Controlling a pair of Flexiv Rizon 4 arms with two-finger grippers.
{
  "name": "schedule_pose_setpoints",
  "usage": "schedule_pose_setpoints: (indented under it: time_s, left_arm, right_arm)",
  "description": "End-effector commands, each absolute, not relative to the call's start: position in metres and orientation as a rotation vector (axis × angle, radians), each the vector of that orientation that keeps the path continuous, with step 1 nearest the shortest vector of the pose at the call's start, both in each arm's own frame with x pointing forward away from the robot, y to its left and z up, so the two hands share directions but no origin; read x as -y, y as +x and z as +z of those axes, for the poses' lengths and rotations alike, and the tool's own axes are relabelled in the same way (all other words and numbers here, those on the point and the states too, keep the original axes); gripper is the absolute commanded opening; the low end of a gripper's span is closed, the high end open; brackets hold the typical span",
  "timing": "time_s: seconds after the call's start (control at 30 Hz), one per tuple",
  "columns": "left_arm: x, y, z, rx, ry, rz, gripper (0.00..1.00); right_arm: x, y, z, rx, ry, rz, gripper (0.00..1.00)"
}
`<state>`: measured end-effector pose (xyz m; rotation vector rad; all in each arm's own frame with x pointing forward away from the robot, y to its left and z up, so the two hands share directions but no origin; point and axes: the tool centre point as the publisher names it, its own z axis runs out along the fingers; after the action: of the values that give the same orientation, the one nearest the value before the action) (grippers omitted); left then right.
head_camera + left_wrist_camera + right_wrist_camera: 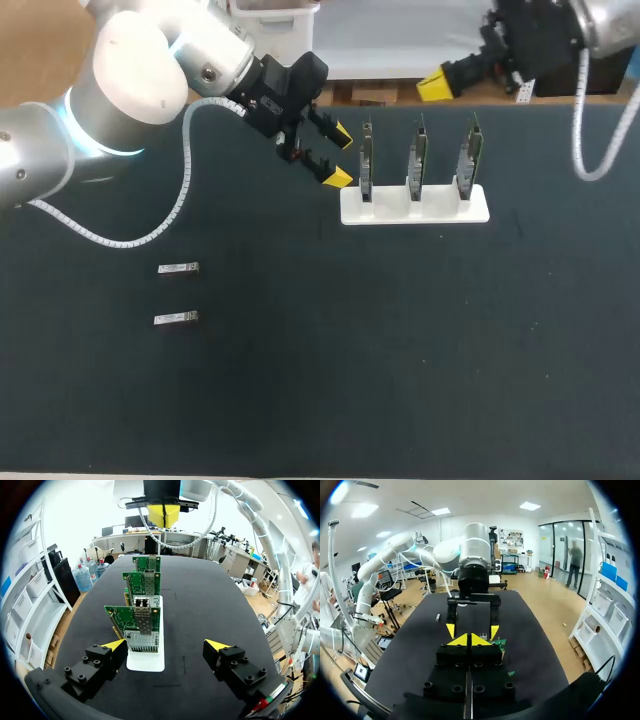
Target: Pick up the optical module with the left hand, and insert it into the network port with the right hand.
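Two small silver optical modules [178, 268] [176, 317] lie on the dark mat at the left, one nearer the front than the other. A white holder [415, 205] carries three upright green network cards [419, 157]. My left gripper [340, 157] hangs open and empty just left of the holder, far from the modules. In the left wrist view the left gripper [166, 646] looks down the row of cards, with the nearest card's port [142, 602] ahead of it. My right gripper [434, 87] is shut and empty at the back, behind the holder. The right gripper [470, 640] faces the left arm.
The holder's white base [145, 660] sits between and just ahead of the left fingers. One module [438, 617] shows far off on the mat beside the left arm. The mat's far edge runs behind the cards.
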<state>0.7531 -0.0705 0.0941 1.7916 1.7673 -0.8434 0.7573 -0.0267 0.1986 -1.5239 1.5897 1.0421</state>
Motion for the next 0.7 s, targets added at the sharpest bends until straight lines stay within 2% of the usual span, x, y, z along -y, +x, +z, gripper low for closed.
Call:
schedule_pose_setpoints:
  time_s: [0.03, 0.7]
  left_arm:
    - [0.070, 0.754, 0.094, -1.768, 1.793, -0.843, 1.00]
    - [0.070, 0.754, 0.094, -1.768, 1.793, -0.843, 1.00]
  right_arm:
    - [0.041, 0.757, 0.199, -1.585, -1.539, 1.056, 0.00]
    - [0.064, 0.760, 0.176, -1.634, -1.609, 1.077, 0.00]
